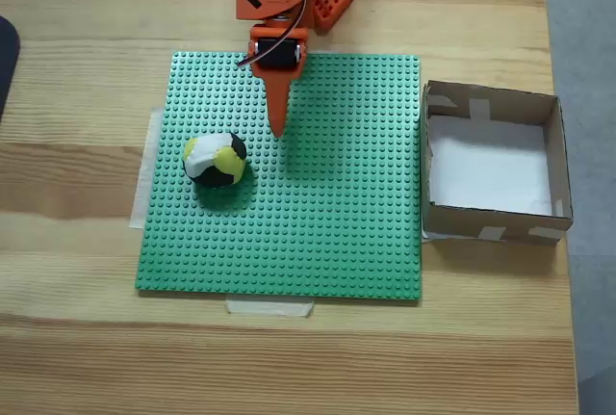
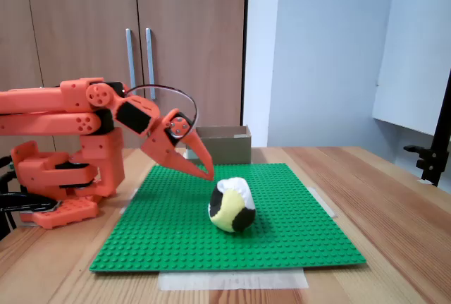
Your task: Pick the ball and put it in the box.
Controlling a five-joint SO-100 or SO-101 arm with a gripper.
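The ball, patched yellow, white and black, rests on the left part of the green studded baseplate; in the side fixed view the ball sits near the mat's middle. My orange gripper hangs above the plate, a short way behind and to the right of the ball in the top fixed view, not touching it. In the side fixed view the gripper points down toward the plate, its fingers closed together with nothing between them. The brown cardboard box with a white floor stands right of the plate, empty.
The arm's orange base stands at the table's far edge in the top fixed view. Pale tape strips hold the baseplate to the wooden table. A dark object lies at the left edge.
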